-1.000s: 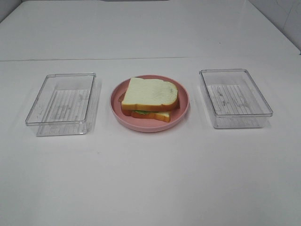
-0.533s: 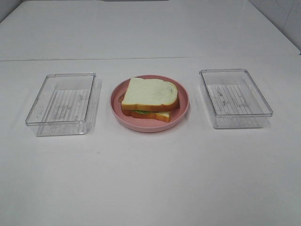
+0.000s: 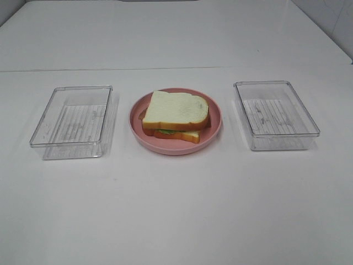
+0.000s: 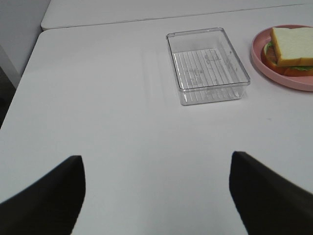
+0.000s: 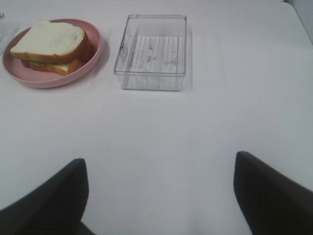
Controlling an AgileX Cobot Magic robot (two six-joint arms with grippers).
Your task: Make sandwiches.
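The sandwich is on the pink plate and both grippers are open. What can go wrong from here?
1. The top bread slice sits askew on the sandwich, so a bump could slide the layers apart.
2. The pink plate and the clear trays stand loose on the smooth table; a sideways push could shift them.
3. The left gripper and right gripper are far back, so any reach is long.

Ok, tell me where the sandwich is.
In the exterior high view the sandwich sits mid-table on the pink plate, between the two clear trays.
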